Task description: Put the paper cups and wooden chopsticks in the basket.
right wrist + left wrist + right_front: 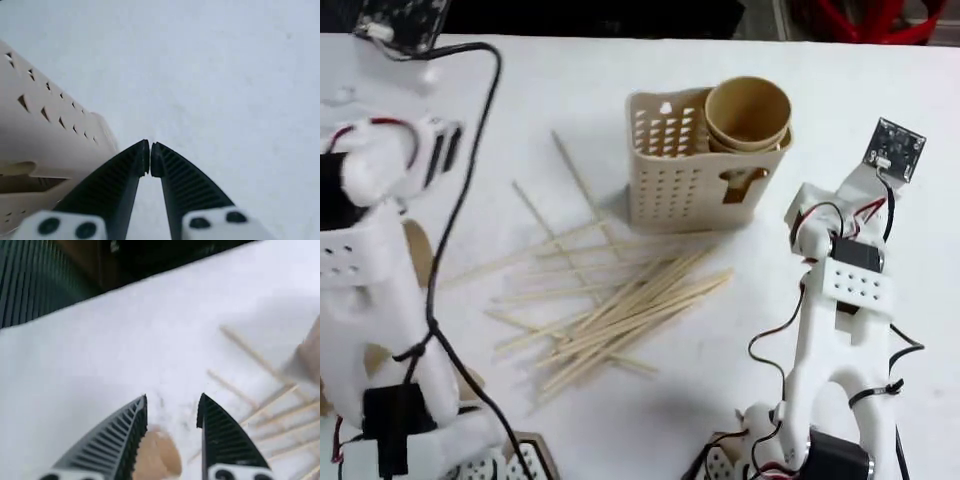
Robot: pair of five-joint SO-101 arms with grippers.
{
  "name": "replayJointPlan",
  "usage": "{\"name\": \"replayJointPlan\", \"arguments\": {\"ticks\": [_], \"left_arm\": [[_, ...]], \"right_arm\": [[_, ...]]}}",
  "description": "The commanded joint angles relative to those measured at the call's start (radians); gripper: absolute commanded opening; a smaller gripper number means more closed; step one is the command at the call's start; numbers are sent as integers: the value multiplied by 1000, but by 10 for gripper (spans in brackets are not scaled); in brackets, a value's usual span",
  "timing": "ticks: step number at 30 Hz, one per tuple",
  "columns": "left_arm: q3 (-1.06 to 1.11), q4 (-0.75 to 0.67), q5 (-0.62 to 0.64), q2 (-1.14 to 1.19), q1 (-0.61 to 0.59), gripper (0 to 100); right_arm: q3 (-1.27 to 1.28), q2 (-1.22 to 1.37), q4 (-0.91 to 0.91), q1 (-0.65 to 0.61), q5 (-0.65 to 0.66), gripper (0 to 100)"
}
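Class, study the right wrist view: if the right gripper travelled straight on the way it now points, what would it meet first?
Probably the bare table: the right gripper, shut, points at open tabletop, with the basket off to one side, seemingly clear of its line, though depth is unclear.

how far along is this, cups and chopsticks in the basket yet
Done: cups sit in the basket. In hand: nothing sure; right jaws are shut empty, left jaws open with an unclear tan thing between them, maybe a cup. Left: the chopsticks, all lying loose on the table.
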Motion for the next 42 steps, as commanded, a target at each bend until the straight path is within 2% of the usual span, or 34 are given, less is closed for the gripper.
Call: {"name": "replayJointPlan", "arguments": {"ticks": [1, 8, 14, 24, 29, 36, 42], "left_arm": [[52, 15, -92, -38, -114, 177], [281, 11, -279, -38, -234, 177], [399, -41, -345, -38, -321, 177], [621, -133, -345, -38, -361, 177], [624, -121, -345, -47, -473, 177], [552, 28, -334, -47, -664, 177], [552, 28, -273, -45, -858, 178]], "right_arm": [[-5, -21, -15, -10, 2, 19], [-5, -21, -15, -10, 2, 19], [-5, -21, -15, -10, 2, 19], [-5, -21, -15, -10, 2, 19], [-3, -21, -15, -10, 2, 19], [-3, -21, -15, -12, 2, 19], [-3, -21, -15, -12, 2, 32]]}}
